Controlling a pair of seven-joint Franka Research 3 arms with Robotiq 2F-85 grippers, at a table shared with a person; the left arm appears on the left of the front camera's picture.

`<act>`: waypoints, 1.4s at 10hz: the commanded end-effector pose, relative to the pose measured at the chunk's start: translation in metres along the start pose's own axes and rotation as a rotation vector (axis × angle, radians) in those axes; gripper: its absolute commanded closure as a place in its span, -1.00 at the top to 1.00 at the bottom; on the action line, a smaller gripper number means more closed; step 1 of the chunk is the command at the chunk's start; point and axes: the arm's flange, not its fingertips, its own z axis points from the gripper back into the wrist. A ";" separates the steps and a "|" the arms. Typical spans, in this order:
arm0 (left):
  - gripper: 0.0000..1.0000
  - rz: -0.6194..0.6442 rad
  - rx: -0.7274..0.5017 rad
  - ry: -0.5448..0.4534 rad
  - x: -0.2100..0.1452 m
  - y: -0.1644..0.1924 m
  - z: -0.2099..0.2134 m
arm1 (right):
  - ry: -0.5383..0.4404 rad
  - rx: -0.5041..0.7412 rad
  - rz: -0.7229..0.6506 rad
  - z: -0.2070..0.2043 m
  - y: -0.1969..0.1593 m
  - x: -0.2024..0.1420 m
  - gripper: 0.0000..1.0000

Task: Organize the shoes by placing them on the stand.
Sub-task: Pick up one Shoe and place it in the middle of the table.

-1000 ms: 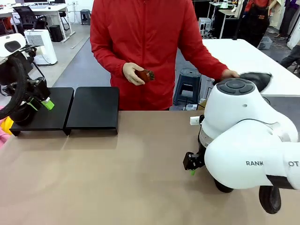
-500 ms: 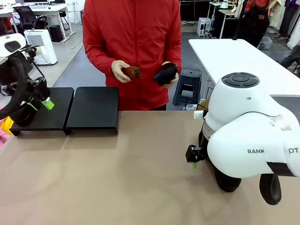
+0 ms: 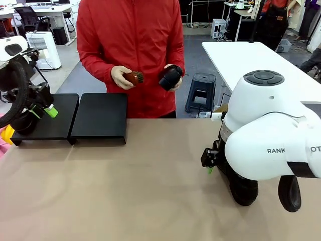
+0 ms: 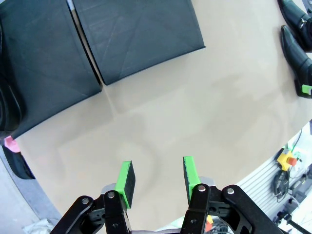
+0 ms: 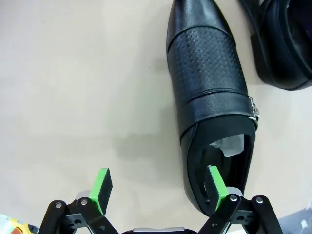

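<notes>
Tabletop [image 3: 125, 191] of plain matte tan fills the near part of the front view. Beyond it is a workroom with a grey floor. A white unit [image 3: 42, 45] stands far behind the stand [image 3: 100, 115], and a dark stool [image 3: 200, 93] and a long white table [image 3: 251, 60] are behind it to the right.

The stand is two separate flat black platforms, set side by side at the table's far left. The left gripper [image 3: 47, 111] hangs by the stand's left platform. In the left wrist view its green pads [image 4: 126, 183] are parted with only bare table between them, so it holds nothing.

Behind the stand's right platform a person in a red jacket [image 3: 130, 40] stands at the far edge. The person's right hand [image 3: 120, 78] holds one small brown brush [image 3: 134, 77], and the person's left hand [image 3: 176, 81] holds one black shoe [image 3: 169, 77] above the table.

Well to the right of the stand, the right gripper [image 3: 209, 165] hangs low under its bulky white arm [image 3: 271, 140]. Its fingers are spread wide and grip nothing. In the right wrist view one pad [image 5: 214, 184] sits over the heel opening of a buckled shoe [image 5: 207, 83] stuffed with white paper; whether it touches cannot be told. A second shoe [image 5: 280, 44] lies just beside that one, farther from the stand.

That makes four shoes: two on the table, one in hand and one on the stand's left platform.
</notes>
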 end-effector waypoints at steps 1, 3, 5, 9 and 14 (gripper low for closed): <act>0.08 -0.002 -0.005 -0.014 -0.002 0.000 0.000 | -0.003 -0.002 0.012 -0.012 0.010 0.009 1.00; 0.08 -0.002 -0.005 -0.014 -0.002 0.000 0.000 | 0.007 0.013 0.057 -0.021 0.016 0.006 1.00; 0.08 -0.002 -0.005 -0.014 -0.002 0.000 0.000 | -0.016 -0.015 0.123 -0.029 0.015 0.004 1.00; 0.08 -0.002 -0.005 -0.014 -0.002 0.000 0.000 | -0.044 -0.076 0.166 -0.037 0.010 0.003 -0.28; 0.08 -0.002 -0.005 -0.014 -0.002 0.000 0.000 | -0.055 -0.139 0.144 -0.038 -0.002 0.006 -1.00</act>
